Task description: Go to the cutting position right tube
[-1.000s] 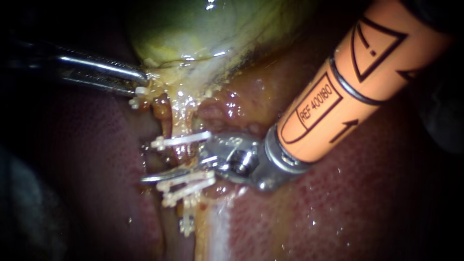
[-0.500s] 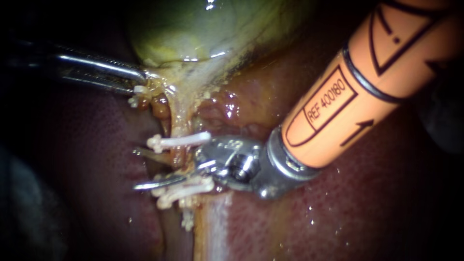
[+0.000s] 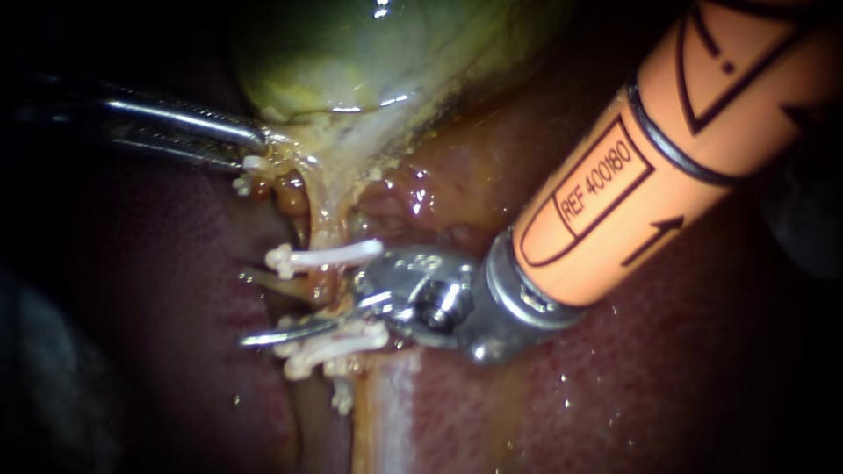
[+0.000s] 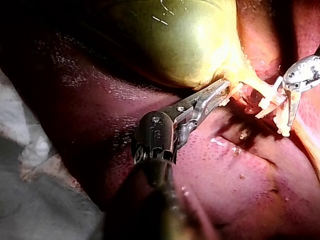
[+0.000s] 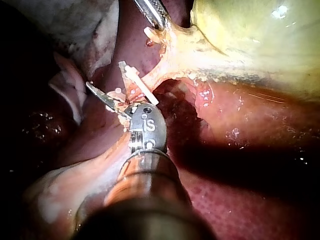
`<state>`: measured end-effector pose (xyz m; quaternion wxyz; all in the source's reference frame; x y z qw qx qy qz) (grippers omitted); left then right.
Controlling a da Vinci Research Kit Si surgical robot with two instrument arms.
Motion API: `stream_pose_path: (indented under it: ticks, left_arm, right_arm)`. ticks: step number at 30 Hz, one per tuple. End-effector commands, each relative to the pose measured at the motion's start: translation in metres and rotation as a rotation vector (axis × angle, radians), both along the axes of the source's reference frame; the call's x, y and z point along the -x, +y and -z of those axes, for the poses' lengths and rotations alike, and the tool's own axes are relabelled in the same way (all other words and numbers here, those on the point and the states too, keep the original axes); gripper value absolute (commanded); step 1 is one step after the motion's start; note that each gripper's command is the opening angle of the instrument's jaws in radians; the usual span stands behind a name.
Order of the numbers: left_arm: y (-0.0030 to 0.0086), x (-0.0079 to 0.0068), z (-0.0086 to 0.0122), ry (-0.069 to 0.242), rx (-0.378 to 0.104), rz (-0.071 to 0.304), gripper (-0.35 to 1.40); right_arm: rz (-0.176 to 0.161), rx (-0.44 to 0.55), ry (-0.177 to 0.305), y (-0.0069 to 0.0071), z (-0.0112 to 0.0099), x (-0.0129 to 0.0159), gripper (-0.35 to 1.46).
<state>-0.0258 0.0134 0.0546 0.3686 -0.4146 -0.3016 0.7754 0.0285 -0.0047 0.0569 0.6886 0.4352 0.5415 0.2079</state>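
Tube (image 3: 321,230) runs pale and yellowish from the neck of the gallbladder (image 3: 351,61) down over the liver (image 3: 685,386). One white clip (image 3: 327,256) crosses it higher up and a cluster of clips (image 3: 338,344) sits lower down. The right tool (image 3: 263,309), on an orange shaft (image 3: 650,158) from the upper right, has its thin blades spread. The tube lies in the gap between them, in the stretch between the white clip and the cluster; whether a blade touches the tube cannot be told. The left tool (image 3: 256,140) has its jaws pinched on pale tissue at the gallbladder's neck, close above a brown stump (image 3: 291,195)
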Motion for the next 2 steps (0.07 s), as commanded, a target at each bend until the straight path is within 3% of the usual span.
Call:
stream_pose_path:
  ticks: [1,2]
  left_arm:
    - [0.0,0.0,0.0,0.0,0.0,0.0,-0.35]
    - [0.0,0.0,0.0,0.0,0.0,0.0,-0.35]
  right_arm:
    - [0.0,0.0,0.0,0.0,0.0,0.0,1.35]
    - [0.0,0.0,0.0,0.0,0.0,0.0,1.35]
